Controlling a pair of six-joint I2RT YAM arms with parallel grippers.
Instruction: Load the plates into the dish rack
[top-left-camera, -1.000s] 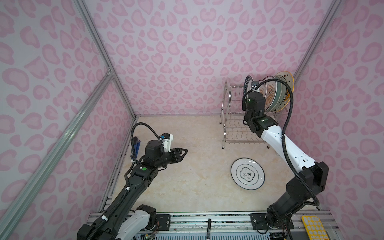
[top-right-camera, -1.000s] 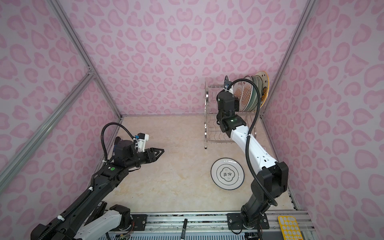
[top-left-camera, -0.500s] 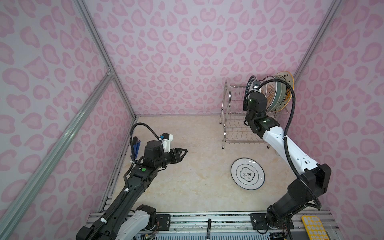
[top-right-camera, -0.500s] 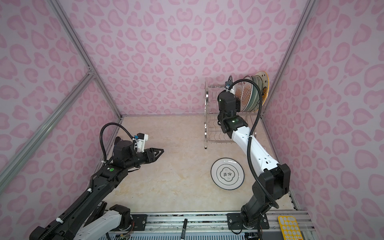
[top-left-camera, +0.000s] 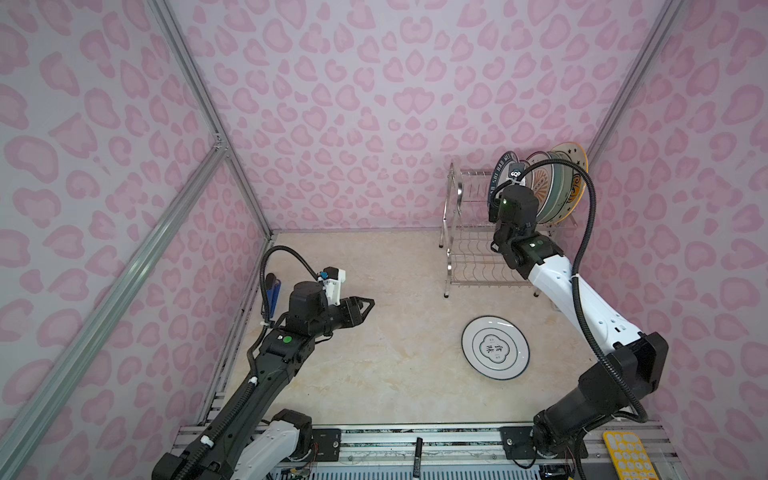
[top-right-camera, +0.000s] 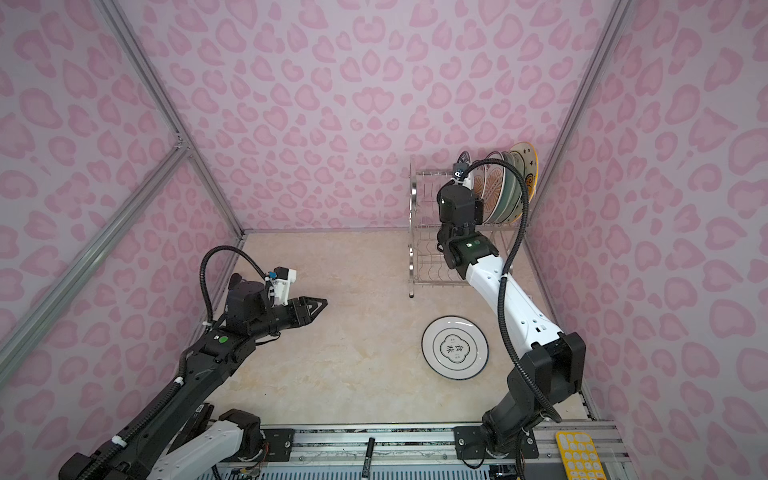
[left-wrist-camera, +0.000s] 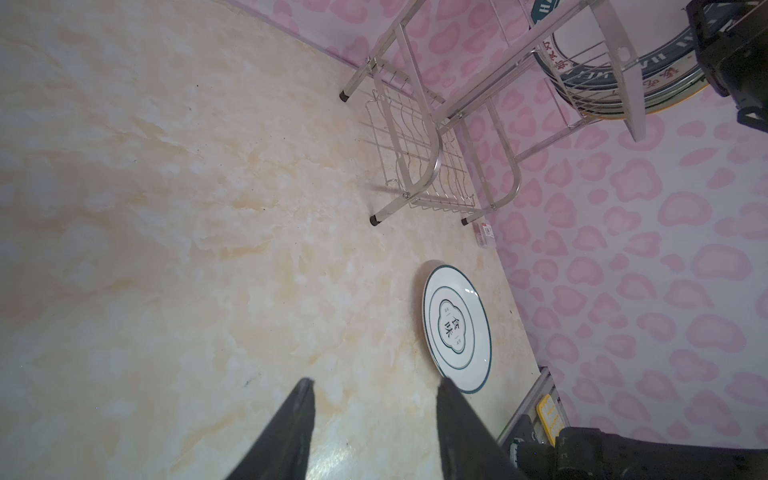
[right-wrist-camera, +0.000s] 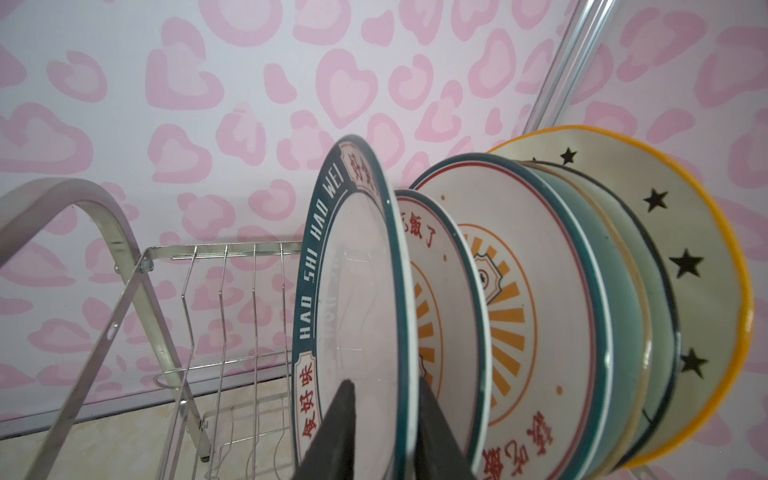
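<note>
The chrome dish rack (top-left-camera: 461, 232) (top-right-camera: 415, 232) stands at the back right, and several plates stand on edge in its upper tier. The nearest of them is the dark-teal lettered plate (right-wrist-camera: 316, 291) (top-left-camera: 505, 164). Behind it come two orange sunburst plates (right-wrist-camera: 511, 311) and the star plate with the orange rim (right-wrist-camera: 665, 249). My right gripper (right-wrist-camera: 385, 381) straddles the teal plate's rim, jaws a little wider than the rim. A white plate with a centre emblem (top-left-camera: 495, 348) (top-right-camera: 455, 347) (left-wrist-camera: 457, 328) lies flat on the table. My left gripper (top-left-camera: 368, 305) (left-wrist-camera: 376, 380) hovers open and empty at the left.
The rack's lower tier (left-wrist-camera: 415, 137) holds nothing. A yellow keypad (top-left-camera: 627, 457) and a black marker (top-left-camera: 417, 449) lie on the front rail. A blue-handled tool (top-left-camera: 272, 291) sits by the left wall. A small white tag (left-wrist-camera: 485, 235) lies near the rack's foot.
The right gripper's jaws have widened slightly around the teal plate's rim, and its wrist has shifted a little to the right. The left arm has not moved.
</note>
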